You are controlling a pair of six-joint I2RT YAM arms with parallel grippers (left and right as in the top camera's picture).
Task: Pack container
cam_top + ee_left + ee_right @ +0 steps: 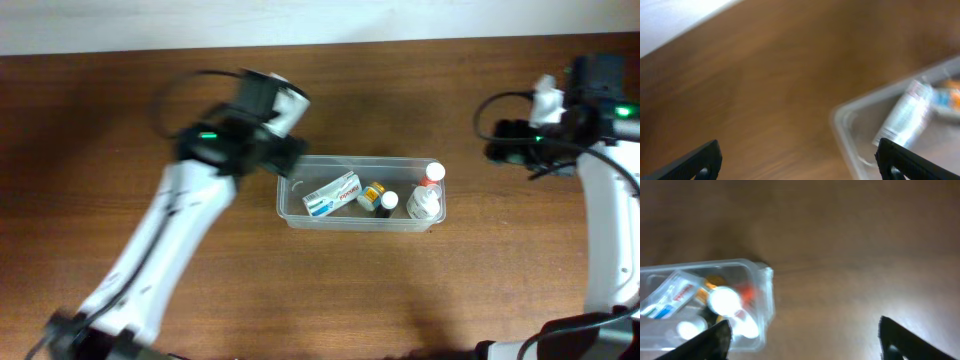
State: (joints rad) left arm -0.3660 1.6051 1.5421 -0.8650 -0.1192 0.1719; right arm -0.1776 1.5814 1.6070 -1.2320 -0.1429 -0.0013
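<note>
The clear container [296,215] sits at the table's middle. It holds a white and blue box [333,194], a small yellow bottle [372,194], a dark bottle with a white cap [388,202], a red bottle with a white cap and a white bottle. My left gripper [287,155] is open and empty, just above the container's left end; its wrist view shows the container's corner [840,120] and the box [902,117]. My right gripper [500,142] is open and empty, to the right of the container, which shows in its wrist view [767,287].
The brown wooden table [100,120] runs to a pale wall strip at the back. Black cables loop near both arms.
</note>
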